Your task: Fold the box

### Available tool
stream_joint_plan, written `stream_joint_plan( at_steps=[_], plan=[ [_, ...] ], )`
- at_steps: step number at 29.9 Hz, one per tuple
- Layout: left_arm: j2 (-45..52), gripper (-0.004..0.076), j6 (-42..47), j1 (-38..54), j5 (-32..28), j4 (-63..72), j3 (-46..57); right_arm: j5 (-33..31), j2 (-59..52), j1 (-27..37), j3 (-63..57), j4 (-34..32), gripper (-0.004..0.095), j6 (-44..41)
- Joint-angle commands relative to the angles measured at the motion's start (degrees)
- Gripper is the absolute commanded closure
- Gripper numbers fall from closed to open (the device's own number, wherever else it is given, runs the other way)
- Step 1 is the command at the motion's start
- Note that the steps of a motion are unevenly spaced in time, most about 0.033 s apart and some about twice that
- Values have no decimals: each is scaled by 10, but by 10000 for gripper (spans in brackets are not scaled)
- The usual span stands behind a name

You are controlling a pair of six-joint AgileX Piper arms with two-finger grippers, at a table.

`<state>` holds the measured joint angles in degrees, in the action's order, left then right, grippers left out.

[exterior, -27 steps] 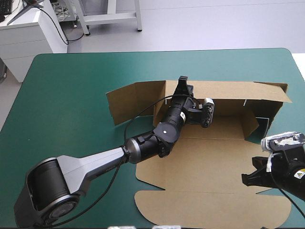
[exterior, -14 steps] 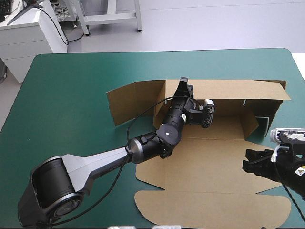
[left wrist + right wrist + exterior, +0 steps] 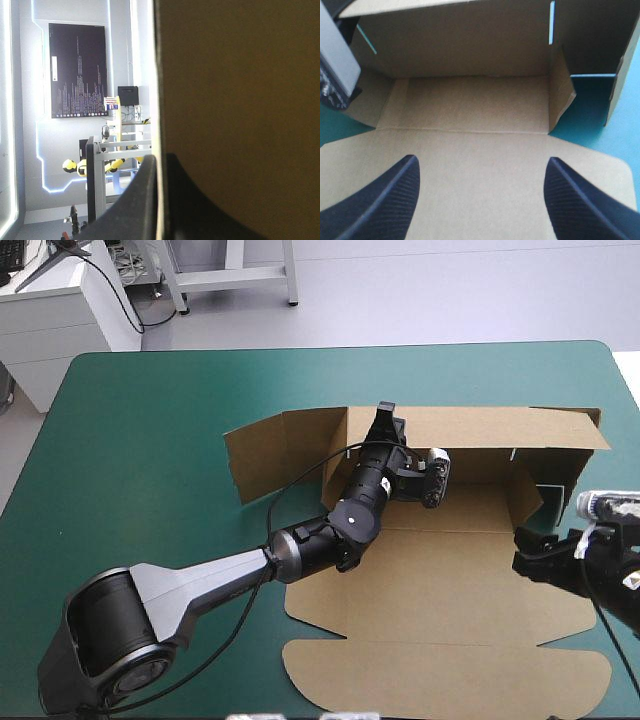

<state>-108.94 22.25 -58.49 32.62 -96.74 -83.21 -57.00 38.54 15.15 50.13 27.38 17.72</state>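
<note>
The brown box (image 3: 440, 580) lies in the middle of the table, its back wall (image 3: 480, 430) raised and a side flap (image 3: 525, 495) standing at its right end. My left gripper (image 3: 385, 420) reaches over the floor of the box to the top edge of that wall. In the left wrist view it (image 3: 157, 165) is shut on the box, the board (image 3: 240, 100) thin between the black fingers. My right gripper (image 3: 528, 552) hovers open at the right edge of the flat panel. In the right wrist view its fingers (image 3: 395, 195) stand wide apart above the board (image 3: 475, 105), nothing between them.
The left arm lies slantwise across the flat board from the front left. A loose side flap (image 3: 270, 450) splays out to the left on the teal-green cover (image 3: 150, 440). The lid panel with rounded corners (image 3: 440, 680) reaches close to the table's front edge.
My right gripper has gone from shut to open and has moved away from the front edge, toward the box's right flap. The left gripper and the back wall have stayed put.
</note>
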Motion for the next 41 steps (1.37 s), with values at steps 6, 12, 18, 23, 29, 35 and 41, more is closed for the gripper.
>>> stream_joint_plan(
  at_steps=[6,12,18,23,29,35,41],
  plan=[
    [24,732,5,-3,-2,-9,-14,47,170,4,200,-7,330,-33],
    [24,732,5,-3,-2,-9,-14,47,309,4,337,-7,376,-27],
    [24,732,5,-3,-1,-9,-14,26,425,4,461,-23,399,-28],
    [24,732,5,-3,-1,-9,-14,18,513,4,531,-42,399,-24],
    [24,732,5,-3,0,-9,-14,-53,559,4,548,-46,399,-26],
    [24,732,5,-3,11,-9,-14,-72,548,4,548,-48,399,-15],
    [24,732,10,-3,28,-9,-14,-118,539,4,548,-77,399,-14]
  ],
)
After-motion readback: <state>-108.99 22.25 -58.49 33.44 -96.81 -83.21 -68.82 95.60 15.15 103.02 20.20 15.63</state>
